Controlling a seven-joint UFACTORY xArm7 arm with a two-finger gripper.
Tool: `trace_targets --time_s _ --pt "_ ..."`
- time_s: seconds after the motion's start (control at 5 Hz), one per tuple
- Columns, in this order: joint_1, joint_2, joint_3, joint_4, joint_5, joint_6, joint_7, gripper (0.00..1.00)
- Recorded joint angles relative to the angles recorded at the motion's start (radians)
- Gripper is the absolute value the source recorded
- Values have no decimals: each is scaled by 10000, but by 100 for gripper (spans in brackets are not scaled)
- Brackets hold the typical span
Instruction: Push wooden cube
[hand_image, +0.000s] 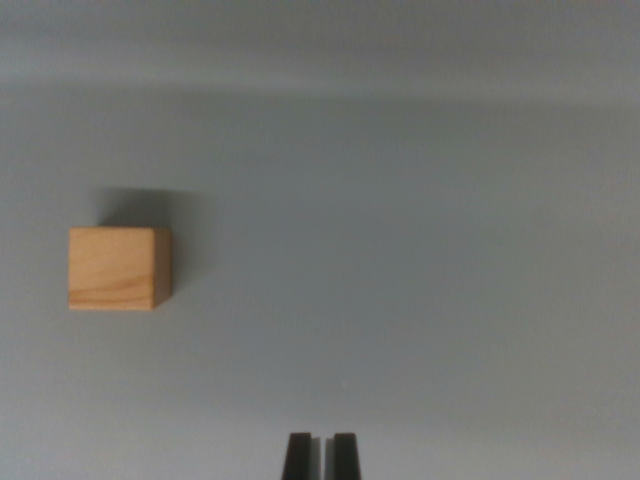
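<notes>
At the bottom edge of the wrist view, the end effector (320, 455) shows two dark fingertips drawn nearly together, clenched on nothing. Farther up and well off to the wrist view's left, the wooden cube (118, 268) sits flat on the grey desk (430, 250). Judging from that offset, a straight advance would miss it; a corner strike could spin it.

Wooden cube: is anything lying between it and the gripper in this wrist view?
Nothing visible. Only bare grey table lies between the gripper at the bottom edge, fingers nearly together, and the wooden cube at the wrist view's left.
</notes>
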Motion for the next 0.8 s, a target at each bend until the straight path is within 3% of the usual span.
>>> trace_targets --time_s 0.2,0.4,0.6,0.8 --pt "0 0 0 0 0 0 0 0" --pt "105 195 75 -312 -39 -465 177 0" --pt "105 195 75 -312 -39 -465 177 0" --pt "212 393 150 -629 -78 -937 356 0"
